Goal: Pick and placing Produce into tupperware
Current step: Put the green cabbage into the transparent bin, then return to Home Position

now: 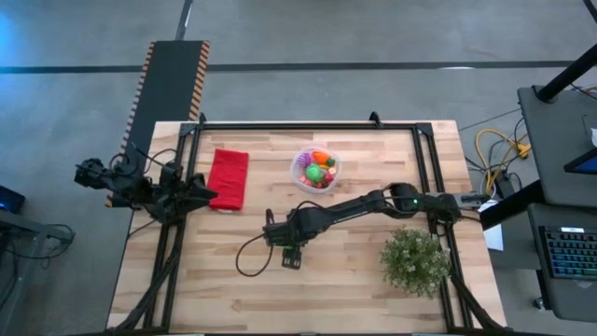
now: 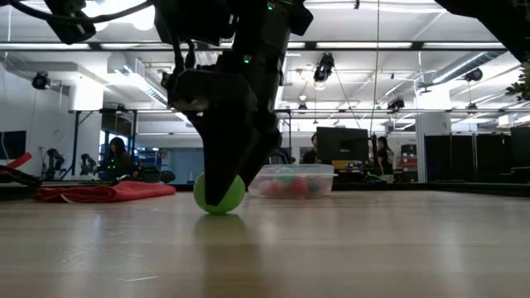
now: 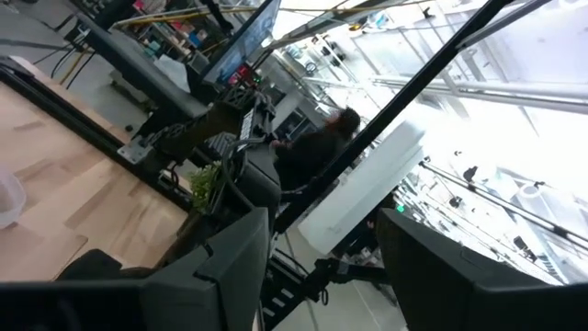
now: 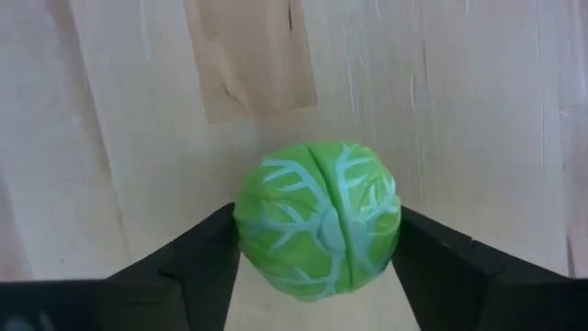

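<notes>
The right gripper (image 4: pixel 317 257) stands low on the table, fingers pinching a green cabbage ball (image 4: pixel 317 219) at its sides to lift it; the tupperware (image 1: pixel 315 170) waits at one o'clock of it; the left gripper (image 1: pixel 207 196) idles spread beside the red cloth (image 1: pixel 228 178).

Right tool (image 4: pixel 317 248) low at table centre, fingers against green ball; left arm parked at table's left edge.

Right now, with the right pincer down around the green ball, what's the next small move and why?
Probably finish closing the right pincer before lifting. Its dark fingers flank the green veined cabbage-like toy ball, at or near its sides, and the ball sits on the wooden table. The round clear plastic tupperware already holds other pieces, so a firm grip comes first.
</notes>
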